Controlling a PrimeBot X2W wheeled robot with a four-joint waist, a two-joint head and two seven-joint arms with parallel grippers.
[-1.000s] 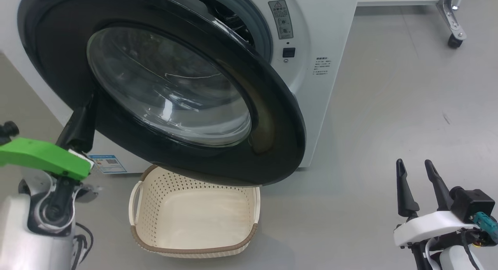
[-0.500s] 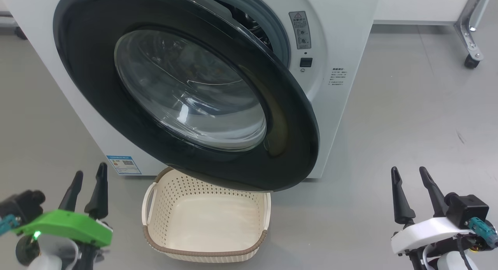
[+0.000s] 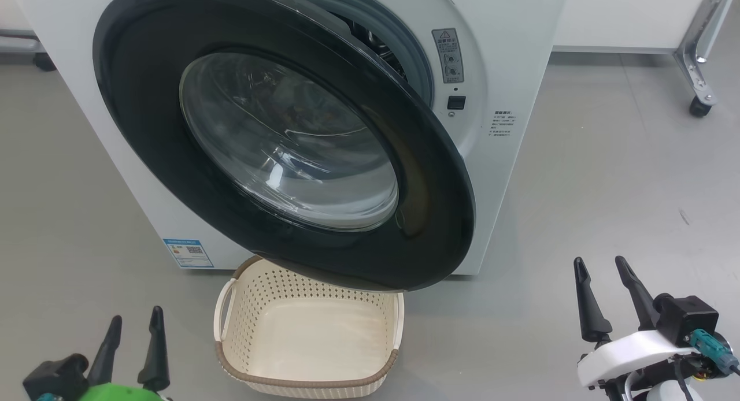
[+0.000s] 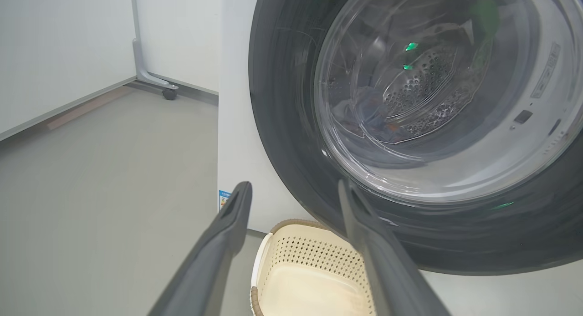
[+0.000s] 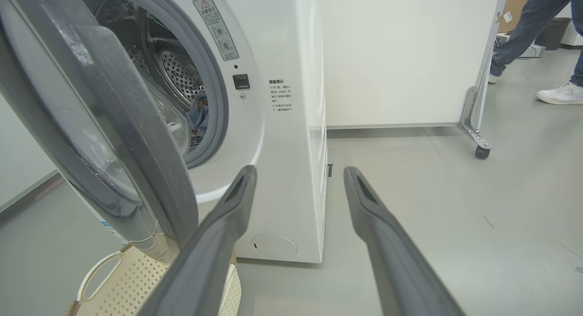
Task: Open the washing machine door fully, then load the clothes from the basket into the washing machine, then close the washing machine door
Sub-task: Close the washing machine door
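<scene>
Hanging partly open, the door (image 3: 439, 216) overlaps the far rim of the basket (image 3: 306, 383), which sits before the washer (image 3: 520, 71); clothes (image 5: 200, 118) lie inside the washer. The left gripper (image 3: 136, 315) and right gripper (image 3: 599, 261), near at either side, gape wide, holding nothing.

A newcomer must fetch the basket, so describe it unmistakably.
Find the big white washing machine with its round black door standing partly open. On the grey floor just beneath that door's lower edge sits the basket. Only it is cream, perforated and rimmed in woven-look brown.
</scene>
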